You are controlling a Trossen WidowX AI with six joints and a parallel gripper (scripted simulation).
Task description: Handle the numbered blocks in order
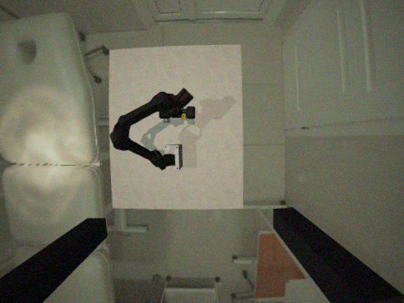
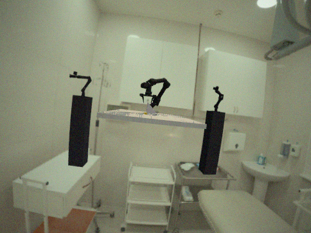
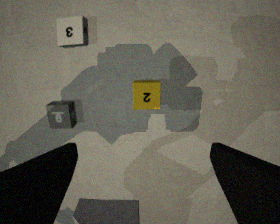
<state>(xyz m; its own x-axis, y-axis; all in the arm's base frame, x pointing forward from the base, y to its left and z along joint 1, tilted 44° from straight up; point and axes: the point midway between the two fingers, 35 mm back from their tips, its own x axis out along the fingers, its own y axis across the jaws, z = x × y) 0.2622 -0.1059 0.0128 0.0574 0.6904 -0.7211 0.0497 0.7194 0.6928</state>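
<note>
The yellow block (image 3: 146,95) (image 1: 184,116) (image 2: 146,113) shows a 2, upside down in the wrist view. It stands on the table between the lines of the fingers, beyond the tips in that view. The white block (image 3: 69,32) shows an upside-down 3 at the upper left. The dark grey block (image 3: 61,115) stands at the left, below the white one; its digit is blurred and I cannot read it surely. My gripper (image 3: 144,151) (image 1: 178,113) (image 2: 148,98) is open and empty, above the table, with no block between its fingertips.
The pale table (image 1: 217,179) (image 2: 189,121) carries the arm's base plate (image 1: 177,163). Arm shadows lie across the blocks' area. A dark grey flat shape (image 3: 107,211) shows at the wrist view's bottom edge. Two black pillars (image 2: 80,131) (image 2: 213,141) with small arms appear in the exterior view.
</note>
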